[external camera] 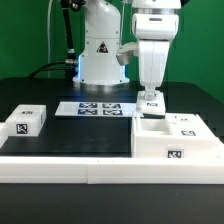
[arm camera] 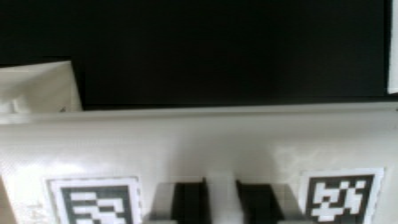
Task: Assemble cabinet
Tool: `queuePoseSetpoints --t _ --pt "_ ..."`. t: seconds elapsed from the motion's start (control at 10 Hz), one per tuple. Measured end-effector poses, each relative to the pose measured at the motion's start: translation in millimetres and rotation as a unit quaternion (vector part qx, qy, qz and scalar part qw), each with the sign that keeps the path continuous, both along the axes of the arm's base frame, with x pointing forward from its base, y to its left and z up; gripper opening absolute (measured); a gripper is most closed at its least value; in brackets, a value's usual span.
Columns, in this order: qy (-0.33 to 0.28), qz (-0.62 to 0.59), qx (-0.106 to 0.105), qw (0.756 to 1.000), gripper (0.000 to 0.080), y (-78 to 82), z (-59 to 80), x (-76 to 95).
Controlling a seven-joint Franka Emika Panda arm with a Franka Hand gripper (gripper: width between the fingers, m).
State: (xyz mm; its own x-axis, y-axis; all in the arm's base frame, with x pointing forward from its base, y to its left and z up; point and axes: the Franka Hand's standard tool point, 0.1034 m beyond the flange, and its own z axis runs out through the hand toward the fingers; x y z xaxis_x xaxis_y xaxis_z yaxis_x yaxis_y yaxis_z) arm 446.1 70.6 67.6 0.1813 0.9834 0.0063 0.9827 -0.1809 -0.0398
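Note:
The cabinet (external camera: 176, 140), a large white box with square black-and-white tags, stands at the exterior view's right. My gripper (external camera: 151, 93) hangs straight down over its far left corner, where a small white tagged panel (external camera: 153, 101) is held flat. In the wrist view my gripper (arm camera: 222, 205) has its dark fingers (arm camera: 192, 205) close together with a narrow white strip between them. A wide white surface (arm camera: 196, 150) with a tag on either side fills the space around them. The jaws look shut on this white panel.
A small white block with two tags (external camera: 27, 121) sits at the exterior view's left. The marker board (external camera: 100, 107) lies in front of the robot base (external camera: 100, 55). A long white rail (external camera: 70, 168) runs along the front. A white corner (arm camera: 36, 88) shows in the wrist view.

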Motion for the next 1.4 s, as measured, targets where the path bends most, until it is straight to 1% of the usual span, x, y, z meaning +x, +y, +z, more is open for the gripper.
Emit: queuePoseSetpoints --t 0.2,0.7,1.4 --pt "0.001 0.0 0.0 1.0 0.0071 0.0 -0.6 -0.3" --pt "0.009 -0.001 0.002 1.0 0.0071 -0.2 -8.5 -3.5" --pt "0.008 -0.003 0.004 1.0 0.0071 0.2 -11.6 3.6"
